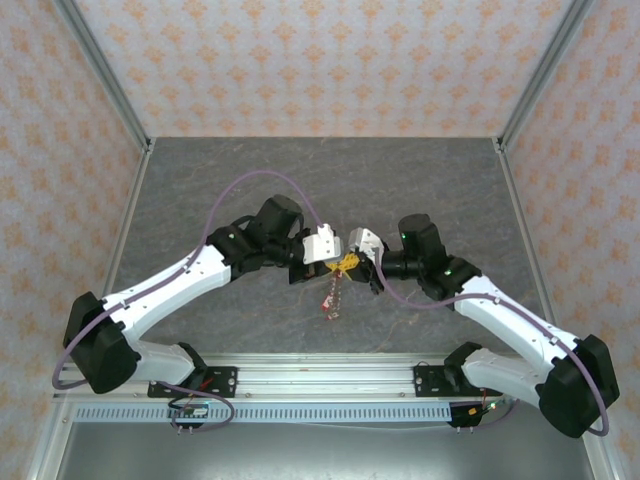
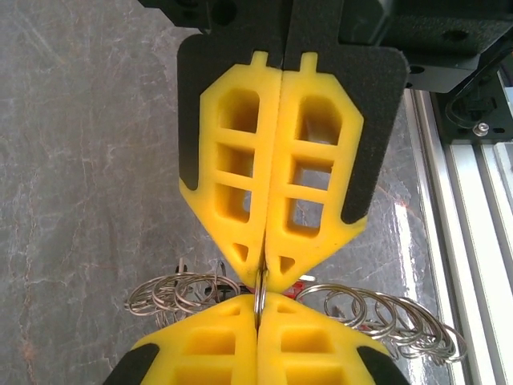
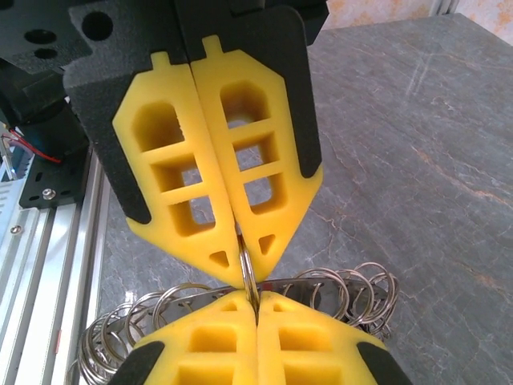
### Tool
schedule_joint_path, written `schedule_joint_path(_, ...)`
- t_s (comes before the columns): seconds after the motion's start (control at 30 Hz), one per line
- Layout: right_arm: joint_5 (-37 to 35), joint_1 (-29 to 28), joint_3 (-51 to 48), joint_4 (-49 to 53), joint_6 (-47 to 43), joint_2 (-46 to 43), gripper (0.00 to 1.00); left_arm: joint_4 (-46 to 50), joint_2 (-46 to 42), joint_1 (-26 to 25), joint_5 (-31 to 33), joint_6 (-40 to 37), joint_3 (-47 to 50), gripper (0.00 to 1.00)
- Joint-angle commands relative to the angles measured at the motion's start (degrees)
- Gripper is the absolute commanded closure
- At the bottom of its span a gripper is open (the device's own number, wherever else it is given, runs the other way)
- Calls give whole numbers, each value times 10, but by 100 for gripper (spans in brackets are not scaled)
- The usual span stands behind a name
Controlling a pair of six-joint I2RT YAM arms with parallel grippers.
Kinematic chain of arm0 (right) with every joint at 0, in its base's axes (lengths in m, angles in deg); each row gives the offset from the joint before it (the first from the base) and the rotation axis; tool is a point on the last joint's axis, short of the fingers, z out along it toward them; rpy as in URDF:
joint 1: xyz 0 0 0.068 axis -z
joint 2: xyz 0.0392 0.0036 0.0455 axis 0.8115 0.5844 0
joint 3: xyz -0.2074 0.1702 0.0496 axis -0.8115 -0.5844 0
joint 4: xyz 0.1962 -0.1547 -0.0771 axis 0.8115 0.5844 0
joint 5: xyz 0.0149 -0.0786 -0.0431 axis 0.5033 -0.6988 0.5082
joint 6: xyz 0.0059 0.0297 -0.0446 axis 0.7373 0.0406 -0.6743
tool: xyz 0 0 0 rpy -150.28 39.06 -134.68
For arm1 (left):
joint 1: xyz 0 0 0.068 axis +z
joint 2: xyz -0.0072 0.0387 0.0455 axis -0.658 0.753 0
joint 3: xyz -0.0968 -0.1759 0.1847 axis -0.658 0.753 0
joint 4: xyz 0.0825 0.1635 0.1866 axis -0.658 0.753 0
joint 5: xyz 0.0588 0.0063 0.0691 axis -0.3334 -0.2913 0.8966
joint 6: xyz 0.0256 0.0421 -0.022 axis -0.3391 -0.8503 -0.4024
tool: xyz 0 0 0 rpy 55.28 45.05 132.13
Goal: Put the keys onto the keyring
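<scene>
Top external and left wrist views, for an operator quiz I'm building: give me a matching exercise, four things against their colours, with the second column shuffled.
Things:
1. keyring
2. left gripper fingers
3. table
4. left arm's cable

Colours:
A. yellow
B. mauve
C. silvery
D. dark grey, marbled

Pairs: 1-C, 2-A, 3-D, 4-B
</scene>
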State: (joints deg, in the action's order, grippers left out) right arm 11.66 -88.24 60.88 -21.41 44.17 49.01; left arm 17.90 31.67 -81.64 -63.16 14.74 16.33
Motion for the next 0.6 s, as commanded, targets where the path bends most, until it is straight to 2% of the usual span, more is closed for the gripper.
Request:
schedule_joint_path(0.0, -6, -3, -9, -51, 1, -21, 98, -55, -31, 10, -31, 25, 32, 100)
schedule_joint_path(0.17, 38, 2, -49, -132, 60, -18, 87, -142, -49, 26, -124, 71, 62, 100)
schedule_joint_path(0.3, 54, 6, -67, -183, 88, -13, 86, -170, -49, 30, -171, 86, 69, 100)
schedule_joint_path(0.43, 58, 11, -68, -196, 95, -15, 90, -172, -48, 32, -186, 87, 70, 100)
schedule_joint_path(0.57, 56, 14, -64, -205, 108, -21, 100, -156, -48, 32, -169, 82, 68, 100)
